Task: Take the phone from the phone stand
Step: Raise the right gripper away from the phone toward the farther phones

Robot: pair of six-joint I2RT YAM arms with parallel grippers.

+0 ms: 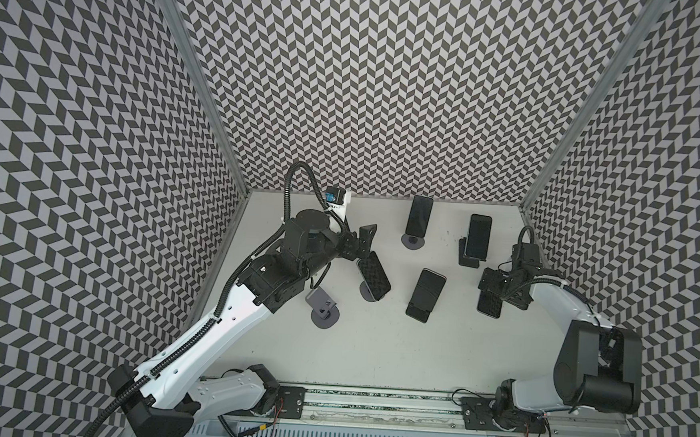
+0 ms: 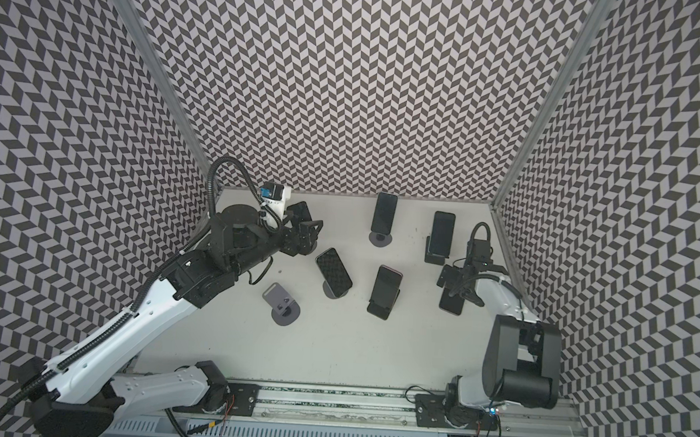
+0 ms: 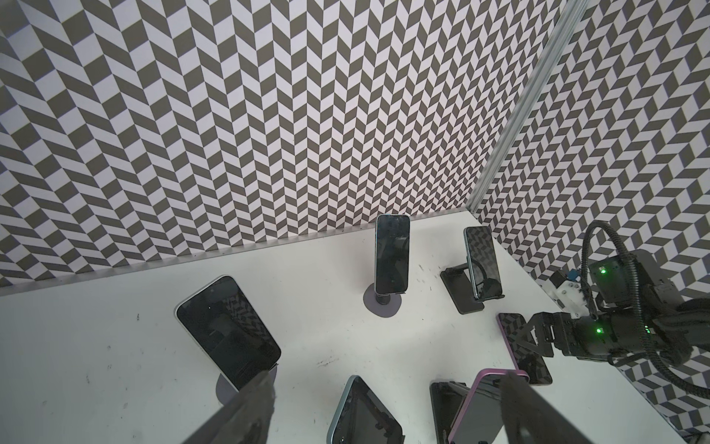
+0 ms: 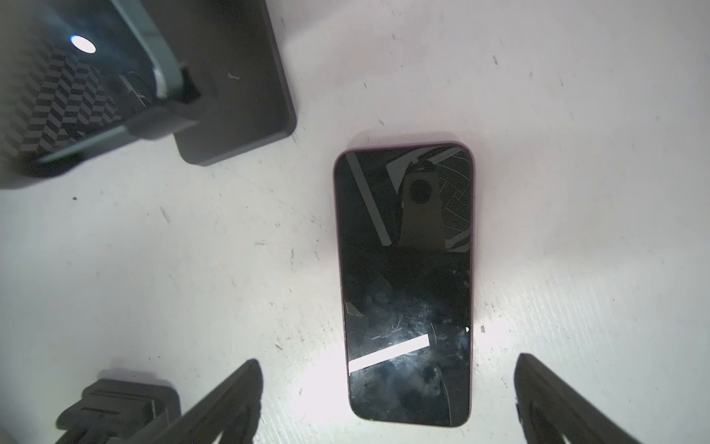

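Several dark phones lean on stands on the white table. My left gripper (image 1: 362, 245) hangs open and empty at the back left. In its wrist view the left gripper (image 3: 388, 378) sits between a white-rimmed phone (image 3: 226, 330) on a round stand (image 3: 223, 386) and a blue-rimmed phone (image 3: 361, 411). One finger (image 3: 253, 403) overlaps the white-rimmed phone's lower corner. At the right a pink-rimmed phone (image 4: 403, 284) lies flat on the table. My right gripper (image 4: 388, 363) is open just above it, fingers either side of its near end and apart from it.
An empty grey round stand (image 1: 323, 307) stands front left. A phone on a round stand (image 1: 419, 219) and one on a black folding stand (image 1: 478, 240) are at the back. Another phone on a black stand (image 1: 429, 293) is mid-table. Patterned walls close in on three sides.
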